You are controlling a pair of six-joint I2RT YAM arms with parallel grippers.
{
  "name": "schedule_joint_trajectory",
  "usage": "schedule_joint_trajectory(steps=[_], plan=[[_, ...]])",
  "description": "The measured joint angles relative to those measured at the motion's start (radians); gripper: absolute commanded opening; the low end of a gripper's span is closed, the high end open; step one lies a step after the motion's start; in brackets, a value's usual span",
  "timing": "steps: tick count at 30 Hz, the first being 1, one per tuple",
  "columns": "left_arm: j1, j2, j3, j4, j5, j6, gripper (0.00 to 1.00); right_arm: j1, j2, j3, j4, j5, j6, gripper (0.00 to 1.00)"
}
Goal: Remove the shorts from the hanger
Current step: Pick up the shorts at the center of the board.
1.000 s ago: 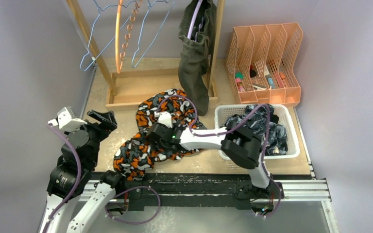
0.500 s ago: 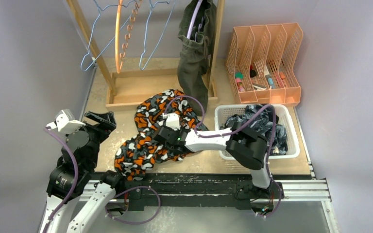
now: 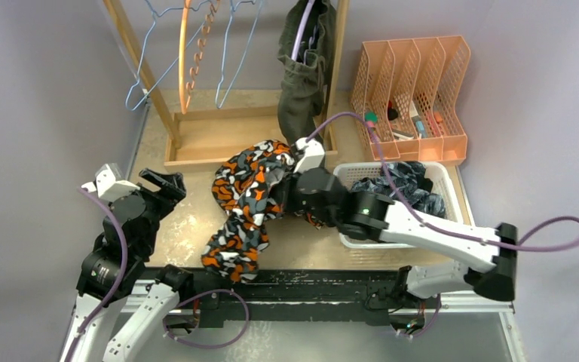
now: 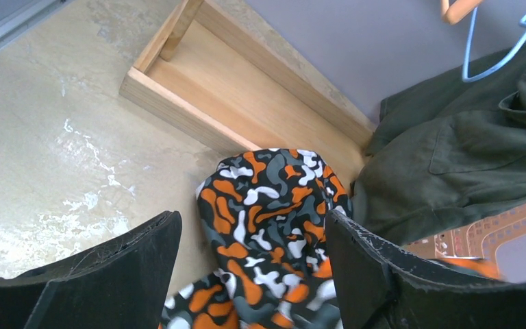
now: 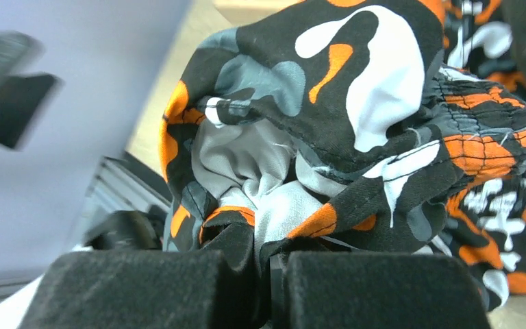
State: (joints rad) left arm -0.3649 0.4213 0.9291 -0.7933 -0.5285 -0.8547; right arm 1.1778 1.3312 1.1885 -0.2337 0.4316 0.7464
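One pair in transit, one hanging

I hold the camo shorts (image 3: pixel 245 204) bunched in the clenched right pincer (image 5: pixel 272 277), just beside the basket (image 3: pixel 344 170), tail trailing on the bench (image 3: pixel 188 219). Left pincer (image 4: pixel 251 223) is released, empty. Olive shorts (image 3: pixel 300 90) hang on the rack (image 3: pixel 337 68). Advice: raise higher so the tail clears the rim.

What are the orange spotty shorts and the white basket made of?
The camo shorts look like thin, soft cloth with a matte finish: they bunch into folds and show stitched seams. The exact fibre can't be told. The white basket looks like hard moulded plastic, since its walls are a stiff, even lattice of holes.
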Motion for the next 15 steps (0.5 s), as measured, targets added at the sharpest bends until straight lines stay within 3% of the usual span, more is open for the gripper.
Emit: schedule_joint_trajectory(steps=[2,4,5,6,8,12,15], plan=[[0.000,0.015,0.000,0.000,0.008,0.000,0.75,0.000,-0.083,0.012,0.004,-0.007,-0.024,0.00],[0.000,0.018,0.000,0.000,0.013,0.000,0.75,0.000,-0.146,0.013,0.007,-0.015,-0.045,0.12],[0.000,0.017,0.000,0.000,0.013,0.000,0.75,-0.001,-0.173,0.009,0.011,-0.016,-0.055,0.24],[0.000,0.016,0.000,0.001,0.013,0.000,0.75,-0.001,-0.199,-0.005,0.025,-0.017,-0.061,0.25],[0.000,0.015,-0.001,0.002,0.014,0.000,0.75,-0.002,-0.237,-0.053,0.045,-0.014,-0.067,0.18],[0.000,0.015,-0.002,0.003,0.019,0.000,0.75,-0.014,-0.185,-0.100,-0.018,0.019,-0.006,0.26],[0.000,0.015,-0.002,0.003,0.020,0.000,0.75,-0.027,-0.038,-0.095,-0.035,0.015,0.017,0.31]])
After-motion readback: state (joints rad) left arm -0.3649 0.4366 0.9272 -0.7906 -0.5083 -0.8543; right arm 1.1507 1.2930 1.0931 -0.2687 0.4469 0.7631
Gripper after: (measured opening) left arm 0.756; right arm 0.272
